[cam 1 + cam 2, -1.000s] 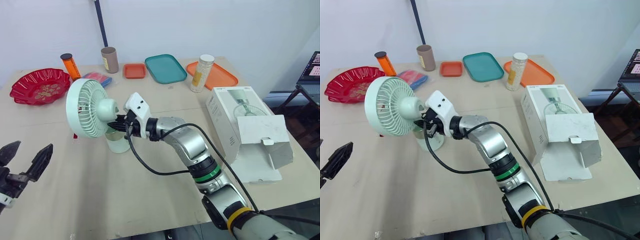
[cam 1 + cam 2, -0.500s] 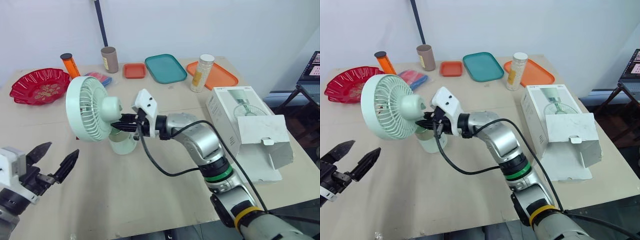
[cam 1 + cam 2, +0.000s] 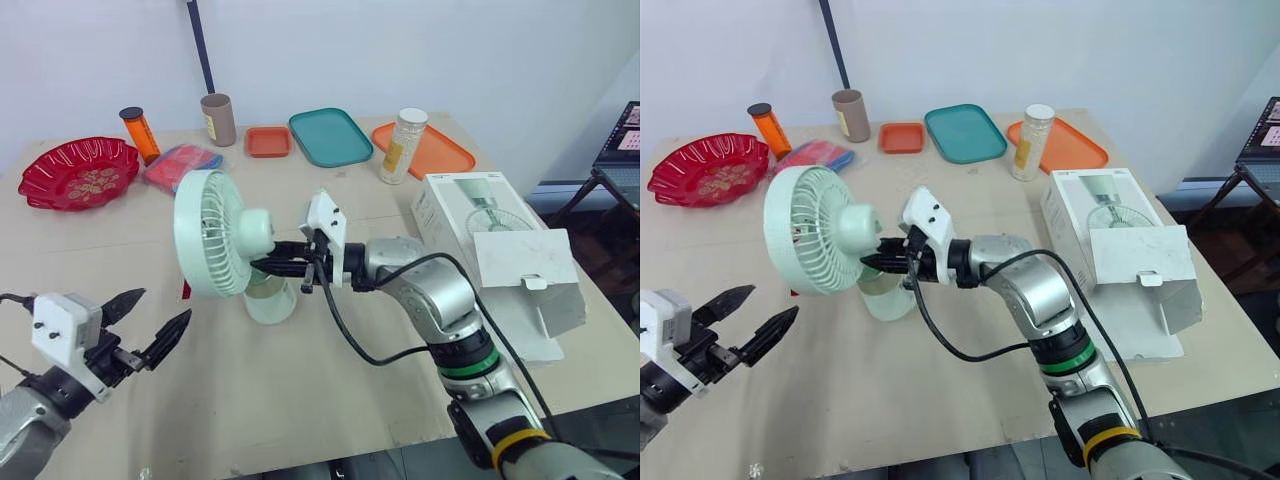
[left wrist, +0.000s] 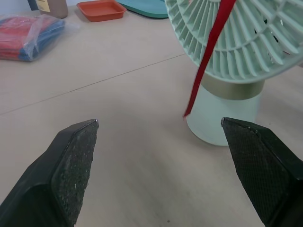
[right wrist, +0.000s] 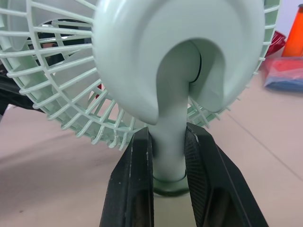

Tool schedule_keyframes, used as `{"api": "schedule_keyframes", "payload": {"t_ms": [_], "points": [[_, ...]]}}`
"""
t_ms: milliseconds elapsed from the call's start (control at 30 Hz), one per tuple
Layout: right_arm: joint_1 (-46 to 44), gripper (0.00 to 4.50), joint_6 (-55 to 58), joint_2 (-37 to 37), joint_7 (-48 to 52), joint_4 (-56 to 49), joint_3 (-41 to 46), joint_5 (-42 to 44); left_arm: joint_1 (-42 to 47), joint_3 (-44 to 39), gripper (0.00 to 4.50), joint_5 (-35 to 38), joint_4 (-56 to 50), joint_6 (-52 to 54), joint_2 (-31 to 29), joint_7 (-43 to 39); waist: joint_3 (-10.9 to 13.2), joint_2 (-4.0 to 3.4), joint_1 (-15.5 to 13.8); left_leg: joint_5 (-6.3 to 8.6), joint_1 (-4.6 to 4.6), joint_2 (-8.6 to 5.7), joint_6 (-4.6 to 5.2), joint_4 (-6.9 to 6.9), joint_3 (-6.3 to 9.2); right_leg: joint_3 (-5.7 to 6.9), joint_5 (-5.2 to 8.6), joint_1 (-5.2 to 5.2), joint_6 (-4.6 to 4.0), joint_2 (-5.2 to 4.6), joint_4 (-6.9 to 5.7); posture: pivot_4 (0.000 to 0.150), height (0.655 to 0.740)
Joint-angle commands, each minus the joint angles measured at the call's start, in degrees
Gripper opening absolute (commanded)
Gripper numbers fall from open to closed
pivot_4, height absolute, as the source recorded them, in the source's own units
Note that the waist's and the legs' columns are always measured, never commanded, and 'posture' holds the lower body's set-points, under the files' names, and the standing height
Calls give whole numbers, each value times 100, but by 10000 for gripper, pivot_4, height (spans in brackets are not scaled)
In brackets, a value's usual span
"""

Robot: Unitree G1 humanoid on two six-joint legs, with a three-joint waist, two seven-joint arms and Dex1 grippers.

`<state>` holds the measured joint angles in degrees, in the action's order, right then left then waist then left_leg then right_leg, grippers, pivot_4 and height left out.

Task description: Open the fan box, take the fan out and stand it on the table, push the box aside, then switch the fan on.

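Right wrist view: right tool (image 5: 168,137) clamps the fan (image 5: 180,56) at its neck.

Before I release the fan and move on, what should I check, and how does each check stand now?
1. Hold on the fan: ok. The right gripper is shut on its neck.
2. Fan standing: not ok. Its base is still held off the table.
3. Left gripper clear: ok. It is open and apart from the fan.
4. Box out of the way: ok. It lies open to the robot's right, apart from the fan.
5. Grille free: not ok. A red strip hangs across its front.
6. Switch located: cannot tell.
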<state>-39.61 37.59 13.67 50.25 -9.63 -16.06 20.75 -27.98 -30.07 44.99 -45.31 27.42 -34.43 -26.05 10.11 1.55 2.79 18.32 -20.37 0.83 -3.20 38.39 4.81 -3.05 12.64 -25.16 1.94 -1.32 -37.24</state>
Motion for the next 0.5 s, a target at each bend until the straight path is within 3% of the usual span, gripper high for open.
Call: {"api": "schedule_keyframes", "payload": {"t_ms": [33, 367, 500], "points": [[-36, 3408, -156, -35, 101, -553, 137, 317, 25, 223, 44111, -235, 102, -39, -211, -374, 0, 0, -2, 0, 0, 0, 0, 0, 0, 0, 0, 1, 0, 0, 0, 1500, 7400], [89, 3408, -185, 40, 115, -690, 137, 397, 418, 932, 44111, -674, 526, -70, -177, -570, 0, 0, -4, 0, 0, 0, 0, 0, 1, 1, 0, 0, 0, 0, 0, 1500, 7400], [90, 3408, -176, 63, 141, -689, 130, 424, 757, 1001, 34479, -698, 745, -75, -225, -698, 0, 0, -5, 0, 0, -1, 0, 2, 3, 3, -1, 1, 0, 0, -1, 1500, 7400]]}}
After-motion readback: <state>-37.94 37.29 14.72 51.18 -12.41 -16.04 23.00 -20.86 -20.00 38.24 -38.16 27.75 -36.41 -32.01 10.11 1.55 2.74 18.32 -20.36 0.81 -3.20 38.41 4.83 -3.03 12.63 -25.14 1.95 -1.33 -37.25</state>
